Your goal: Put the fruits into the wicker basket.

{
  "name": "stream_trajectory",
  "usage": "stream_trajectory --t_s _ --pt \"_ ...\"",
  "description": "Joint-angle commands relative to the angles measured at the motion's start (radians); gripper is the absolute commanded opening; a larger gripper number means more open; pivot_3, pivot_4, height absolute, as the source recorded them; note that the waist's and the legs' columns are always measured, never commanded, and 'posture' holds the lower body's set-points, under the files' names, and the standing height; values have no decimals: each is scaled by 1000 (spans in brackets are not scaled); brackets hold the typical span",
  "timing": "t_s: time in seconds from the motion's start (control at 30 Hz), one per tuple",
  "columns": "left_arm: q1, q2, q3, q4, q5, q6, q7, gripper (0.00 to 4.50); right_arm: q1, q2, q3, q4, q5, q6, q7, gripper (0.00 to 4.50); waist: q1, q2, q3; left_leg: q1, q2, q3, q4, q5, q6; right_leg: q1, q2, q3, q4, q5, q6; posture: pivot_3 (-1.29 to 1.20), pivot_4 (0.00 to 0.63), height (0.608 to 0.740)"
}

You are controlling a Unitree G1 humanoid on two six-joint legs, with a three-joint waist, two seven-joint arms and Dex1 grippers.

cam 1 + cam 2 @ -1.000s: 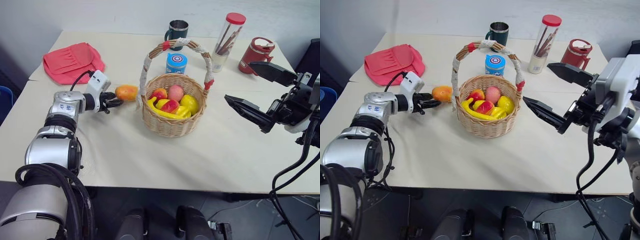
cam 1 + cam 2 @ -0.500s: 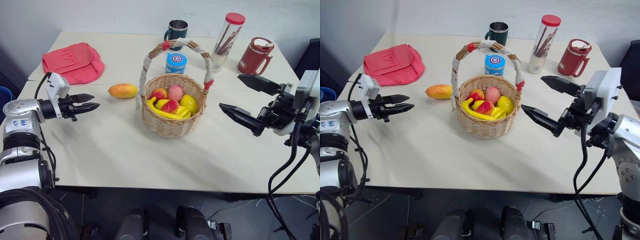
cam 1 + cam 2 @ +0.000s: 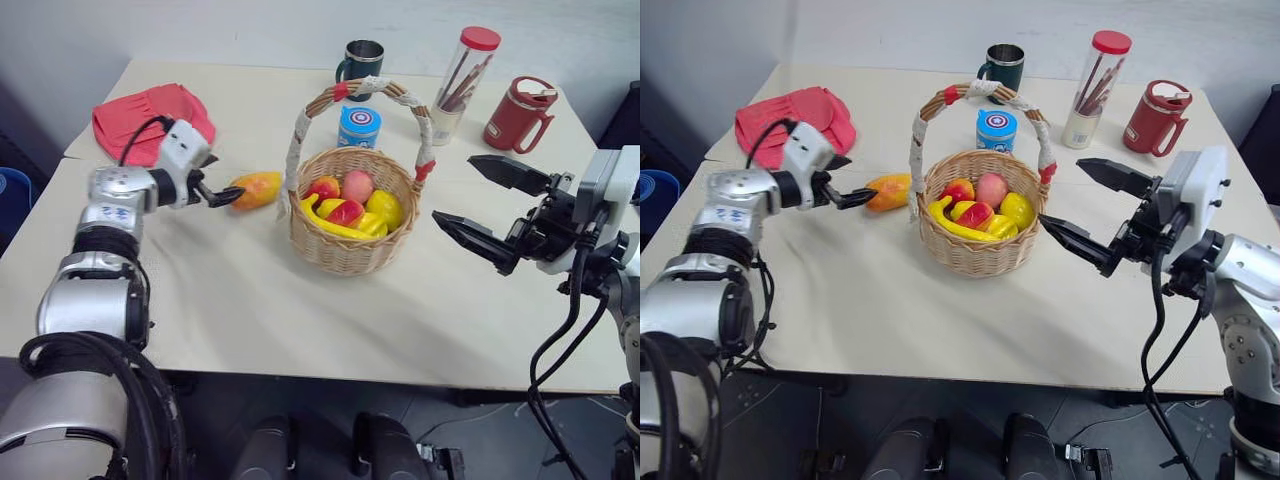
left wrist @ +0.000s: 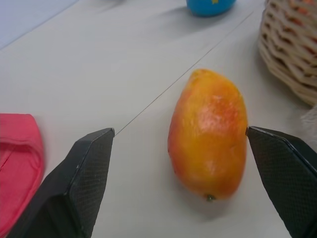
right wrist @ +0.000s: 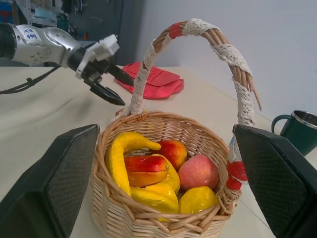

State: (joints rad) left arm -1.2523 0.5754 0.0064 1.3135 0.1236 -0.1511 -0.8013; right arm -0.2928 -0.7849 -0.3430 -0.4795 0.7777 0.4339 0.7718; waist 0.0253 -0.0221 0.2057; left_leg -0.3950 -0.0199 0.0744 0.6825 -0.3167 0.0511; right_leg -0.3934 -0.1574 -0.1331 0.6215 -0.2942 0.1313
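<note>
wicker basket point(image 3: 348, 225) sits mid-tabletop point(image 3: 300, 320), banana point(image 3: 330, 222) already inside with small fruits. mango point(image 3: 255, 188) lies just beside it, bracketed by the spread left end effector point(image 3: 222, 192), not pinched. right end effector point(image 3: 480, 205) hangs spread.

Even, bright indoor light falls on the pale desk point(image 3: 300, 300), shadows soft and short, no glare; the wrist views blur slightly at close range.
</note>
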Motion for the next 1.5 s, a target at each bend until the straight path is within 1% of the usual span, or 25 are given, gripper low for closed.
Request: stream_trajectory --t_s 0.03,0.1,0.27,0.37,0.47,0.5,0.67,0.73,0.8,0.87,0.9,0.97,1.0,1.03,1.1,1.13,1.17,1.2,1.23,1.3,1.33,1.4,1.43,1.5 --pt "-37 -28 -16 32 37 56 64 4474 31 -2 -72 -84 17 -4 -41 4500 -1 0 0 0 0 0 0 0 0 0 0 0 0 0 0 0 150 740" --pt "-38 -49 -23 42 58 69 132 4474 63 2 -99 -119 25 3 -66 4500 -2 0 0 0 0 0 0 0 0 0 0 0 0 0 0 0 150 740" --pt "-23 -101 16 55 40 155 164 4474 157 12 -164 -208 50 19 -130 4500 0 0 0 -1 0 0 0 0 0 -1 0 0 0 0 0 0 150 740" --pt "-15 -112 50 55 22 162 182 3879 195 13 -191 -240 63 26 -158 4500 0 -1 0 -1 0 0 0 0 0 -1 0 0 -1 0 0 0 150 740" --pt "-10 -115 67 53 20 158 186 3032 220 11 -203 -253 72 24 -169 4500 -1 -1 0 -1 0 0 0 0 0 -1 0 0 0 0 0 0 150 740" --pt "-6 -115 68 53 24 152 183 2937 223 12 -199 -255 72 23 -172 4500 -1 -1 0 -1 0 0 0 0 0 -1 0 0 -1 0 0 0 150 740" --pt "7 -91 107 42 -5 99 140 2930 224 13 -178 -247 72 14 -172 4500 -1 -1 0 -1 0 0 0 0 0 -1 0 0 0 0 0 0 150 740" --pt "10 -72 147 30 -43 54 107 2930 226 16 -173 -246 69 10 -169 4500 -2 -1 0 -1 0 0 0 0 0 -1 0 0 -1 0 0 0 150 740" --pt "23 -33 219 8 -125 28 1 2930 231 20 -173 -242 64 3 -164 4500 -3 -1 0 -1 1 0 0 0 0 -1 0 0 -1 0 0 0 150 740" --pt "72 29 245 -37 -179 -3 -206 2930 229 25 -168 -232 63 -2 -159 4500 -8 0 0 -1 1 0 0 0 0 -1 0 0 -1 0 0 0 150 740" --pt "105 62 235 -66 -184 -15 -293 2930 226 25 -165 -229 64 -2 -158 4500 -12 0 0 0 1 1 0 0 0 -1 0 0 0 0 0 0 150 740" --pt "191 139 192 -190 -209 27 -535 2930 213 13 -166 -209 69 -2 -136 4500 -24 0 0 1 1 1 0 0 0 -1 0 1 0 0 0 0 150 740" --pt "232 168 177 -283 -234 66 -621 2930 204 2 -173 -191 73 -1 -119 4500 -27 0 0 1 1 2 0 0 0 -1 1 1 1 0 0 0 150 740" --pt "275 191 167 -398 -272 138 -689 2930 195 -9 -182 -172 76 0 -103 4500 -27 0 0 2 1 3 0 0 0 0 1 1 1 0 0 0 150 740" --pt "347 211 168 -609 -341 258 -722 2930 181 -25 -195 -141 83 2 -80 4500 -23 0 0 2 1 2 1 0 0 0 1 2 1 0 0 0 150 740" --pt "377 215 171 -704 -368 307 -717 2930 172 -31 -195 -127 83 3 -70 4500 -17 0 0 1 1 0 2 0 0 1 0 2 0 0 0 0 150 740" --pt "414 210 172 -855 -416 396 -693 2930 160 -35 -186 -111 80 3 -59 4500 -11 0 0 1 1 -1 2 0 0 2 0 2 0 0 0 0 150 740" --pt "442 207 173 -963 -450 464 -673 2930 150 -38 -178 -99 76 3 -52 4500 -7 0 0 1 1 -2 3 0 0 2 0 2 0 1 -1 0 150 740" --pt "462 187 145 -1108 -468 535 -625 2930 131 -33 -154 -87 71 1 -45 4500 -4 0 0 1 1 -3 3 0 1 3 -1 3 0 1 -1 0 150 740" --pt "472 150 102 -1272 -477 626 -536 2930 105 -23 -122 -72 62 -2 -36 4500 0 0 0 1 0 -5 3 0 1 4 -2 6 0 1 -1 0 150 740" --pt "464 132 85 -1314 -478 680 -486 2930 94 -21 -110 -66 57 -3 -31 4500 2 0 0 1 -1 -7 3 0 1 5 -3 7 0 1 -1 0 150 740" --pt "420 52 57 -1350 -498 815 -366 2930 70 -14 -86 -53 49 -5 -28 4500 1 1 0 2 -2 -8 2 0 1 6 -3 7 -1 1 -1 0 150 740" --pt "406 22 50 -1356 -507 851 -328 2930 62 -11 -77 -48 46 -6 -28 4500 0 1 0 2 -2 -7 2 0 1 6 -2 6 -1 1 -1 0 150 740" --pt "377 -26 30 -1332 -488 862 -260 2930 49 -3 -61 -41 36 -9 -28 4500 -1 1 0 2 -2 -6 2 0 1 6 -2 3 -1 1 -1 0 150 740"
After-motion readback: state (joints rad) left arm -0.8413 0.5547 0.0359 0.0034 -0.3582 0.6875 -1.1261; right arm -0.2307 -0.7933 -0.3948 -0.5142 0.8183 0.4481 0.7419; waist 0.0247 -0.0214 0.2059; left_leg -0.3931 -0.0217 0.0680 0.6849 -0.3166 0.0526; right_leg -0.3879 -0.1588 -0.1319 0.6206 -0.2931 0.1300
